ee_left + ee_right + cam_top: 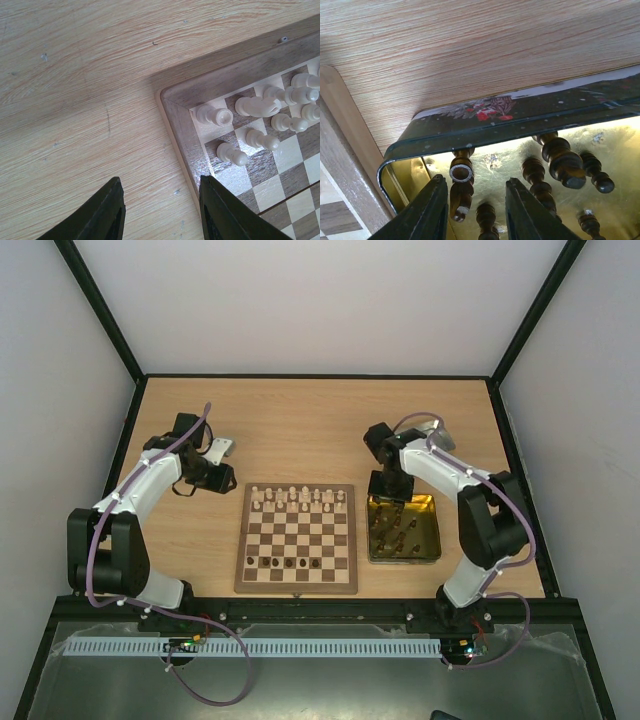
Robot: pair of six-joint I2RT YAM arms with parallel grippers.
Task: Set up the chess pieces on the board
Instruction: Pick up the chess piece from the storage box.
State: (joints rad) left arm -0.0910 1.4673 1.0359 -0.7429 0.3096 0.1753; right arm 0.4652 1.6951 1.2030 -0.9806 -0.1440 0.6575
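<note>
The chessboard lies mid-table, with pale pieces along its far rows and several dark pieces on a near row. More dark pieces lie in the gold tin right of the board. My left gripper is open and empty, just off the board's far-left corner, near pale pieces. My right gripper is open and empty over the tin's far-left corner, with dark pieces lying between and beside its fingers.
The tin's dark decorated wall rises in front of my right gripper. The board's right border is close on its left. Black frame posts and walls edge the table.
</note>
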